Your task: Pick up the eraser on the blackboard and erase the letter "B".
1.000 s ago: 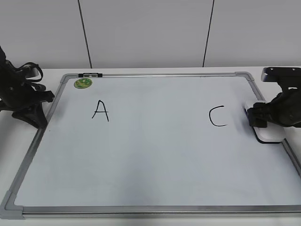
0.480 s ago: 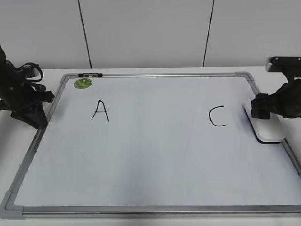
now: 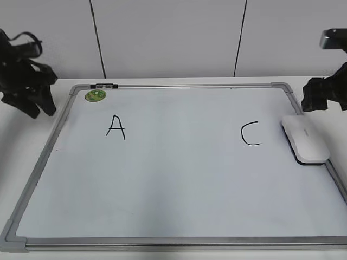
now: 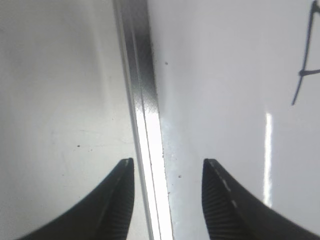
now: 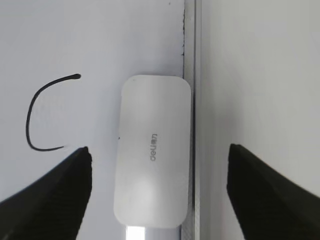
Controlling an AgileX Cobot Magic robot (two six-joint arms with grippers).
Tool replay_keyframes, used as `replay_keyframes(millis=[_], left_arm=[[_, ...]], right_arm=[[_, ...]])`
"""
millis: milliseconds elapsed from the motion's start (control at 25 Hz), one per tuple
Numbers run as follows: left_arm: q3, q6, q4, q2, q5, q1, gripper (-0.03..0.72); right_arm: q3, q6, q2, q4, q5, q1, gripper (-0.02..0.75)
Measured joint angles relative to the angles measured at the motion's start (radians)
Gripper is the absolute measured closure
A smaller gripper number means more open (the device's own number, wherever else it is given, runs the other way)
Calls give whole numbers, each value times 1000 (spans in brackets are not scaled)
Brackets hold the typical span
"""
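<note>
Both of my arms have lifted since a second ago: my right gripper (image 3: 324, 96) was down on the eraser (image 3: 305, 140) and now hangs above it, empty, and my left gripper (image 3: 28, 89) has risen off the board's left edge.

From the front, the eraser lies flat on the blackboard (image 3: 179, 238), against its right frame and just right of the "C" (image 3: 251, 134). The "A" (image 3: 115, 127) is on the left. Between them the board is bare, so I see no letter "B"; I think it is already wiped away. A green magnet (image 3: 96, 95) sits at the top left corner.

My left wrist camera shows my left gripper (image 4: 167, 167) open, straddling the silver frame (image 4: 142, 120) from above, out of the way.

My right wrist camera shows my right gripper (image 5: 159, 155) spread wide with the eraser (image 5: 152, 150) below, untouched. It rests beside the frame so the writing space stays free.
</note>
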Motion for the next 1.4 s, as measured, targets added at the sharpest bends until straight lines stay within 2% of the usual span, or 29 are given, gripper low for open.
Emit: replay_keyframes(millis=[280, 680, 920, 1400], left_arm=[[-30, 0, 0, -143, 24, -4, 346], [8, -15, 0, -380, 42, -105, 346], [197, -20, 0, -641, 46, -149, 346], [687, -23, 4, -1170, 59, -151, 346]], right_arm=[[-6, -2, -214, -13, 229, 0, 134], [-6, -60, -545, -39, 506, 0, 142], [32, -62, -714, -40, 553, 0, 142], [242, -52, -1110, -26, 604, 0, 142]])
